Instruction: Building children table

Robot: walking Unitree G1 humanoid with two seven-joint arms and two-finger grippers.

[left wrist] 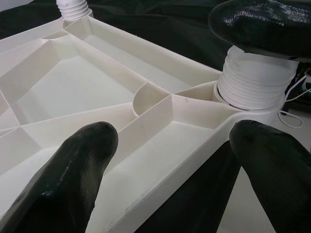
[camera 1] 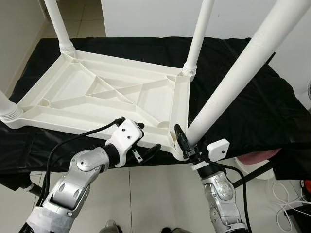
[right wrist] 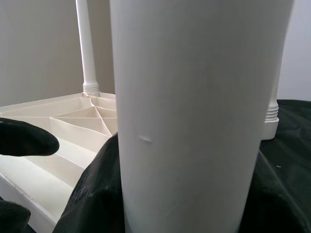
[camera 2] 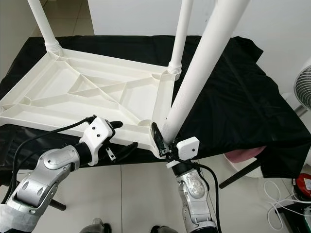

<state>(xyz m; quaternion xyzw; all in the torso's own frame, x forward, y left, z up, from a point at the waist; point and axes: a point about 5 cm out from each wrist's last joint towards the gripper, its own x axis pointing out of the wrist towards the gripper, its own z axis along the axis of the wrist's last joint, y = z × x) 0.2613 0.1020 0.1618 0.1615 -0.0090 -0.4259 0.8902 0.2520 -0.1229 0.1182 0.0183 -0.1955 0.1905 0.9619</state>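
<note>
A white plastic table top (camera 1: pixel 97 92) lies upside down on a black cloth. Three white legs stand in its corners: far left (camera 1: pixel 58 24), far right (camera 1: pixel 197 39) and near left (camera 1: pixel 7 108). The fourth leg (camera 1: pixel 233 77) leans toward me, its threaded end (left wrist: pixel 252 82) in the near right corner socket. My right gripper (camera 1: pixel 187 141) is shut on that leg just above the socket, with black fingers (right wrist: pixel 95 194) on both sides of it. My left gripper (camera 1: pixel 146 140) is open and straddles the table's front rim (left wrist: pixel 194 150) beside that corner.
The black cloth (camera 1: pixel 257 97) covers a low platform and hangs over its edges. To the right stands a white fan (camera 2: pixel 303 82); a pink object (camera 1: pixel 257 158) lies under the cloth's edge, and white cables (camera 1: pixel 286 199) lie on the tiled floor.
</note>
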